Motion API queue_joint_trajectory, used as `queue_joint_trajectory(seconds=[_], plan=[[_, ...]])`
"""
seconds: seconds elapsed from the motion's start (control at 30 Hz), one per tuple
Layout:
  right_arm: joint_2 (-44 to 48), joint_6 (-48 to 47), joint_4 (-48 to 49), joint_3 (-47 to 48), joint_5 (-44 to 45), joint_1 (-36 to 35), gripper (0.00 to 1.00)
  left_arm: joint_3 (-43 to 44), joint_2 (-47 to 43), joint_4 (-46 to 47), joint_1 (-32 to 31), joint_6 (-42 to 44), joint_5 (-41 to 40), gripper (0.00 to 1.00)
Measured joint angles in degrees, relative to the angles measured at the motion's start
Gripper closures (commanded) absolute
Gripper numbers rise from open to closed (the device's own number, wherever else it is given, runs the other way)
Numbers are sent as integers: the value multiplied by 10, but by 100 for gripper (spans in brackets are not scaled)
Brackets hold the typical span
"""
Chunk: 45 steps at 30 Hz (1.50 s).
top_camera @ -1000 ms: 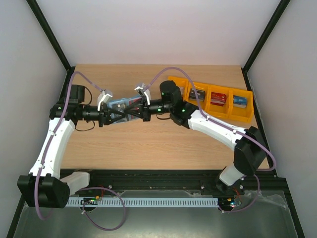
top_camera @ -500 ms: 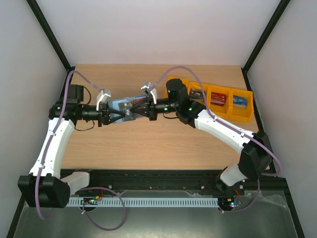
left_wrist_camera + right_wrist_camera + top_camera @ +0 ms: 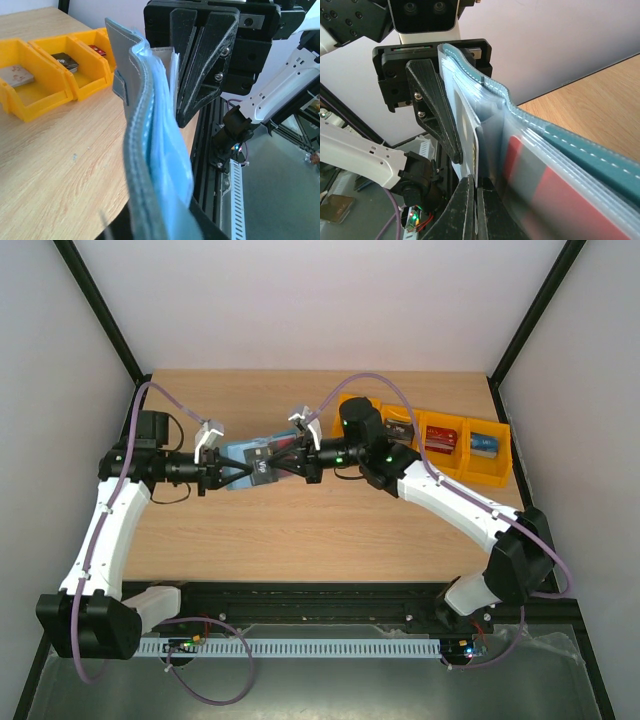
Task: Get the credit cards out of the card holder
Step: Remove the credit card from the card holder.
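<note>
left fingers (image 3: 432, 110) grip card holder (image 3: 150, 150) | right fingers (image 3: 200, 65) pinch card (image 3: 468, 132)

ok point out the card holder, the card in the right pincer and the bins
card holder (image 3: 136, 165): left wrist view, stitched outer cover
pinched card (image 3: 474, 150): right wrist view, pale edge
orange bins (image 3: 47, 102): left wrist view, outer wall

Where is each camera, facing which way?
Top external: above, behind the bases, looking down; both arms show, left gripper and right gripper meeting at the card holder.
Left wrist: along the held card holder toward the right gripper.
Right wrist: facing the left gripper; own fingers pinch a credit card.
Both wrists share the card holder.
</note>
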<state>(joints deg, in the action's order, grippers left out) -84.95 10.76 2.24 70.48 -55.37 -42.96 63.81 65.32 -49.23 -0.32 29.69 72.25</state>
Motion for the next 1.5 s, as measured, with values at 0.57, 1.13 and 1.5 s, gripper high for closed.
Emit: queue_joint_trajectory(seconds=[0.57,1.13,1.5], plan=[[7,-16,-12,0,1,7,98,0,0,6,-3,-2,5,95],[7,35,28,-34,-22,24,83,0,0,-10,0,12,7,98],[-11,35,49,-35,-73,22,62,0,0,-18,2,21,7,98]])
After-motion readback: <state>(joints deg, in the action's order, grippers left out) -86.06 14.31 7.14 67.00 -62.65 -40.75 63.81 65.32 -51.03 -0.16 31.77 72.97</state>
